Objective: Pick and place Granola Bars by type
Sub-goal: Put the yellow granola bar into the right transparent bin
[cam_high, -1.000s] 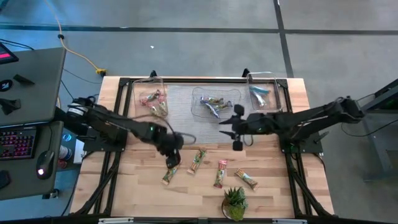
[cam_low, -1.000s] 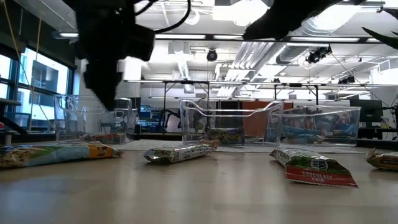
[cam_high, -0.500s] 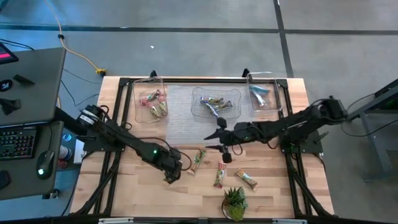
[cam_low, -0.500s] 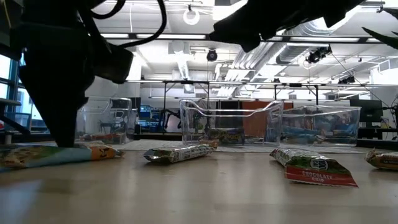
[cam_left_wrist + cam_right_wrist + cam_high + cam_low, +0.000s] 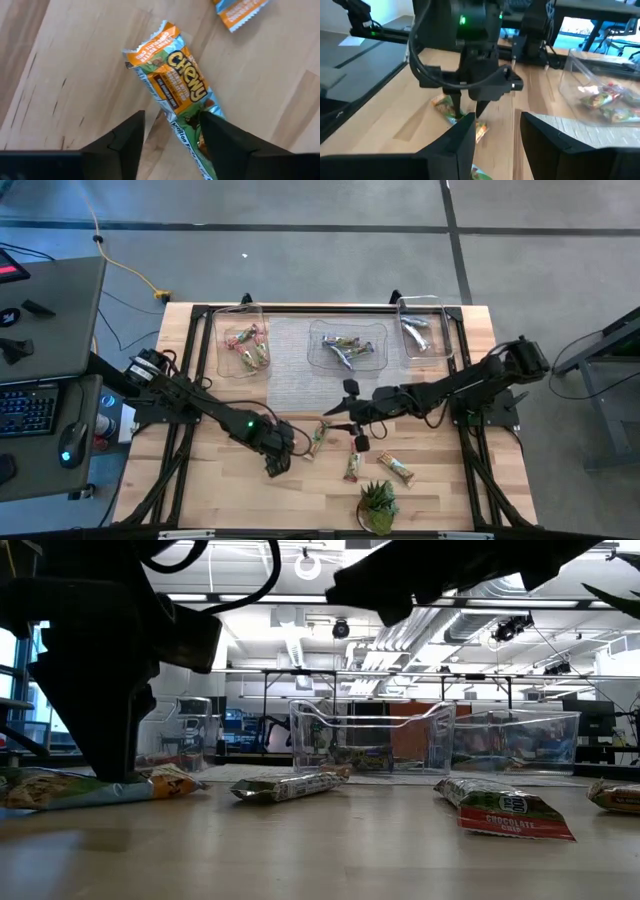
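High view: the left gripper [image 5: 276, 463] is down at the table [image 5: 210, 480], over a bar [image 5: 272, 467] near the front left. Its fingers cannot be made out from here. Three more loose bars lie to the right: one [image 5: 318, 437] tilted, one [image 5: 352, 467] below the right gripper [image 5: 357, 435], one [image 5: 397, 469] just beside the plant [image 5: 377, 507]. Three clear bins stand along the far edge, left [image 5: 241, 338], middle [image 5: 346, 346] and right [image 5: 424, 330], each holding wrapped bars.

Low view: the left gripper shows as a dark mass standing on the leftmost bar [image 5: 90, 786], touching it. A red-labelled bar [image 5: 505, 810] lies to the right, its print legible only here. The right arm crosses overhead.

Left wrist view: the wrapper is orange and teal with "Chewy" lettering, crimped at the end. The bar [image 5: 172, 90] lies between the two fingers [image 5: 125, 140], which stand apart astride it and are not clamped on it. A second orange wrapper [image 5: 240, 10] shows at the edge.

Right wrist view: the right jaws stand apart, holding nothing, above the table. Beyond them the left gripper [image 5: 467, 111] straddles its bar [image 5: 451, 111].
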